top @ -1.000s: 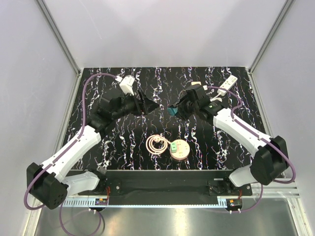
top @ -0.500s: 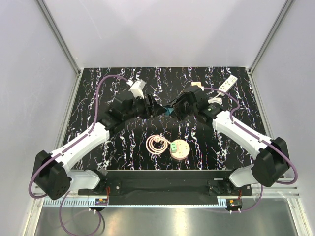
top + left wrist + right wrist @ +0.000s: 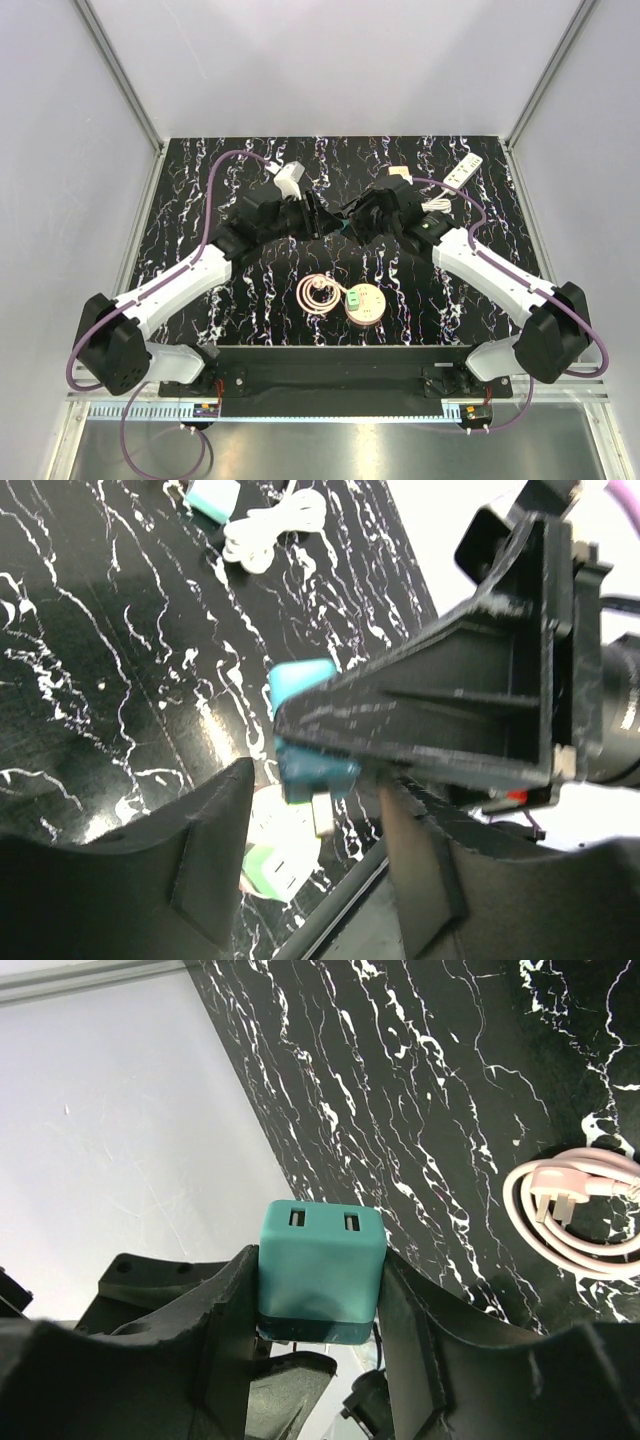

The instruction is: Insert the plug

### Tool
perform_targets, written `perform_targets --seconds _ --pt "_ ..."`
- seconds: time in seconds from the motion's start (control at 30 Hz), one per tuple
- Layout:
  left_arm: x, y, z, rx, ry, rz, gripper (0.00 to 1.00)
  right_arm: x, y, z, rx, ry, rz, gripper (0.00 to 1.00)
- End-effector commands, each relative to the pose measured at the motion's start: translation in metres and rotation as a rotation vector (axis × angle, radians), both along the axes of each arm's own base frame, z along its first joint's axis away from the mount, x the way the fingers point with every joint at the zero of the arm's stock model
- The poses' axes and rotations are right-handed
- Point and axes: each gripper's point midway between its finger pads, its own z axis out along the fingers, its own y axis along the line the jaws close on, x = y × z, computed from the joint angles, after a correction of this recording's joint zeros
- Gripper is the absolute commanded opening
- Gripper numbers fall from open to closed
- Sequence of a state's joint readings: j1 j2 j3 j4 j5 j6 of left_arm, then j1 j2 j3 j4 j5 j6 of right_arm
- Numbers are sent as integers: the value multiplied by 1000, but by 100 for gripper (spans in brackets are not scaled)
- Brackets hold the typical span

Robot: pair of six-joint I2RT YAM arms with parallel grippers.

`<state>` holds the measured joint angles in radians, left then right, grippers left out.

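Black, white-veined tabletop (image 3: 265,305) fills the cell between plain pale walls. I take the white power strip (image 3: 463,173) at its far right corner as my reference, since I judge it holds the socket for this job. The teal USB charger plug (image 3: 320,1260) is nowhere near it. It hangs in the air well to the left of the strip, over the middle of the table, clamped by its flat sides in the right gripper (image 3: 355,222). From the right wrist I see its two ports (image 3: 298,1218) facing the camera, so the metal prongs (image 3: 322,815) point away from that wrist, and the left wrist view shows one poking out below the teal body. That hold keeps the prong end free, though by my reading it aims away from the strip. The left gripper (image 3: 320,222) sits on the far side of the plug from the strip, nose to nose with the right one. Its fingers (image 3: 205,865) are about half open and closing, with the plug's free end between their tips. I read this as a handover or regrip being set up to turn the prongs towards the sockets. A bundle of white cable (image 3: 436,205) lies just beside the strip on its near side. A coiled pink cable (image 3: 318,293) and a round tan disc (image 3: 365,303) lie well apart from it, nearer the arm bases.
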<state>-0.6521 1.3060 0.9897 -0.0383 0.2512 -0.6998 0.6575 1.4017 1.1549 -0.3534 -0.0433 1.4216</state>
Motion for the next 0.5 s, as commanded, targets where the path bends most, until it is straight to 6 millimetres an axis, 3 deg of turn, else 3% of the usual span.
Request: perform_targets --seconds 0.0,0.1,0.17,0.2,0.33,0.4,0.47 --pt "15 -9 36 -68 -102 17 51 -1 5 19 49 -51 -3 0" --pt "15 -12 34 -73 -98 4 45 -1 5 19 46 -58 -1 0" --pt "13 -15 34 -83 -98 -16 36 0 6 20 44 -66 8 3" --pt "10 -18 35 -93 -100 -36 26 0 7 21 36 -79 19 6" --pt "2 -18 35 -100 -92 -68 2 -2 4 25 -11 -154 73 42" --pt "-4 -17 38 -104 -98 -92 0 -4 -1 27 -46 -196 99 63" --pt "-13 -15 42 -117 -100 -128 0 -8 -8 29 -64 -231 132 73"
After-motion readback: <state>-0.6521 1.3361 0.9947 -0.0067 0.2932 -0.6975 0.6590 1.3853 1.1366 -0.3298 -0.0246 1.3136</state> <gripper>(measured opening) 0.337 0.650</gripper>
